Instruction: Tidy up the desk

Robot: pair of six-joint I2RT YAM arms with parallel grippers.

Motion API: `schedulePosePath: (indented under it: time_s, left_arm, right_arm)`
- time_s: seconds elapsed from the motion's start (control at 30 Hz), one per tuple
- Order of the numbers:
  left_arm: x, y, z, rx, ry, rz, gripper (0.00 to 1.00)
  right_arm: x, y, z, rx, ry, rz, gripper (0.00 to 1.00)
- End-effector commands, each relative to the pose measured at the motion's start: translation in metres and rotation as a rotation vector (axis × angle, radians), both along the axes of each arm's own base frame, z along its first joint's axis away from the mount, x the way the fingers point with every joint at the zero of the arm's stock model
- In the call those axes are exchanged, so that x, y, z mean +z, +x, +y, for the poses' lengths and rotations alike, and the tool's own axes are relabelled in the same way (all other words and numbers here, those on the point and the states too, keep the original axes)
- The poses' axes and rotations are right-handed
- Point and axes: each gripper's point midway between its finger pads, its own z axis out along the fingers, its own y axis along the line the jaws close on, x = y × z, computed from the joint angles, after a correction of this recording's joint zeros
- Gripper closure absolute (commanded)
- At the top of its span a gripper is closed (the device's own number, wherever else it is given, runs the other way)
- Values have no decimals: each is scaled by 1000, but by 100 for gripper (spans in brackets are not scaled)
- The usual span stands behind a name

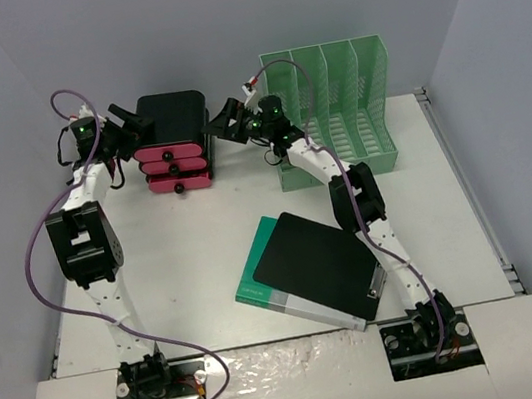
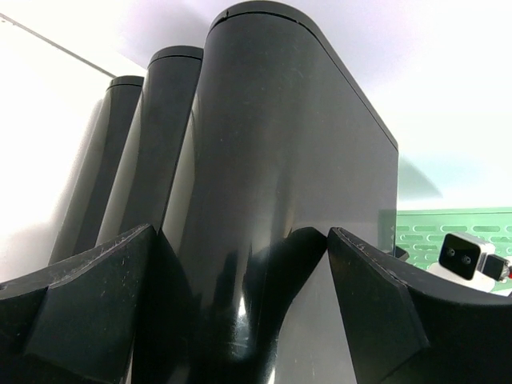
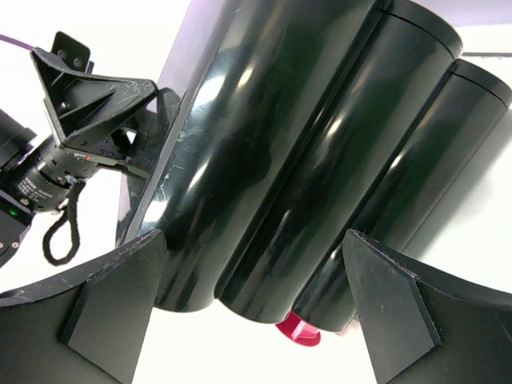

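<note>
On the white desk (image 1: pixel 187 273) a black three-tier drawer unit (image 1: pixel 173 121) with pink drawer fronts (image 1: pixel 172 168) stands at the back. My left gripper (image 1: pixel 135 122) is open at the unit's far left corner, and my right gripper (image 1: pixel 221 124) is open at its right side. In the left wrist view the unit's glossy black side (image 2: pixel 272 160) fills the space ahead of the open gripper (image 2: pixel 240 232). The right wrist view shows the three black tiers (image 3: pixel 320 136) ahead of the open gripper (image 3: pixel 254 236), with part of a pink drawer front (image 3: pixel 298 328) below.
A green slotted file organiser (image 1: pixel 333 108) stands at the back right, just behind the right arm. A black clipboard (image 1: pixel 317 262) lies on a teal book (image 1: pixel 258 277) near the front middle. Pale grey walls close in the left, back and right sides.
</note>
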Motion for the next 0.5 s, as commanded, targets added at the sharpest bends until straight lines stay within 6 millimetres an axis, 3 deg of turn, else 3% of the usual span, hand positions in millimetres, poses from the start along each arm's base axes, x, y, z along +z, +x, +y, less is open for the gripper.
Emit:
schedulePosePath:
  time_s: [0.0, 0.23, 0.47]
  left_arm:
    - [19, -35, -61, -156, -44, 26, 17]
    - [12, -48, -67, -175, -41, 45, 17]
    - [15, -45, -67, -163, -42, 41, 17]
  right_arm:
    - [51, -16, 9, 35, 27, -96, 12]
    - [58, -21, 8, 38, 20, -99, 12]
    - [68, -33, 3, 3, -83, -114, 18]
